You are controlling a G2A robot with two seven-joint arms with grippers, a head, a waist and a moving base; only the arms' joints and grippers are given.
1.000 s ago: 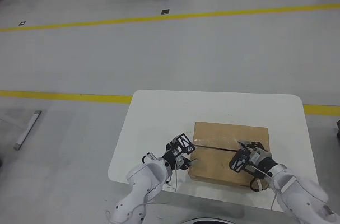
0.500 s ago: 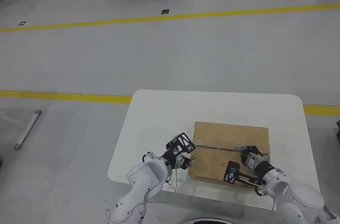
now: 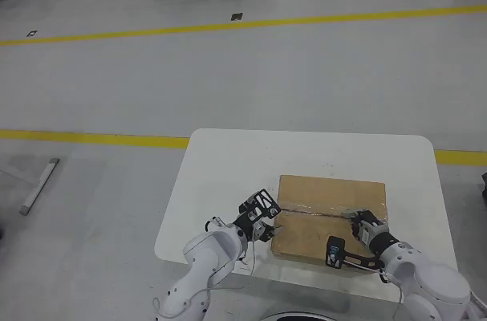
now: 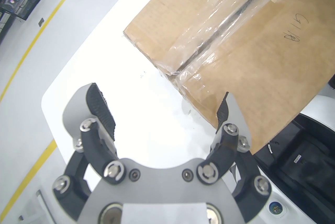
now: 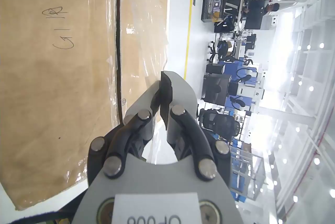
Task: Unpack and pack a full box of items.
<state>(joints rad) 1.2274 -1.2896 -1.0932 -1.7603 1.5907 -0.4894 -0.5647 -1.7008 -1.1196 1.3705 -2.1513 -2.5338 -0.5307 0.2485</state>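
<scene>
Nearest, the left gripper (image 4: 159,94) hangs spread wide at the near-left corner of the cardboard box (image 3: 327,197). The right gripper (image 5: 161,84), fingers pinched together, sits at its right end. The taped-shut cardboard box lies near-right on the white table (image 3: 227,168).

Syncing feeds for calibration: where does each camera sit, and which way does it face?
Top view: high on the robot, looking down at table and box; left gripper and right gripper show.
Left wrist view: on the left wrist, facing the box's end; open left gripper shows.
Right wrist view: on the right wrist, looking along the box top; shut right gripper shows.
Both wrist views share the taped seam.
</scene>
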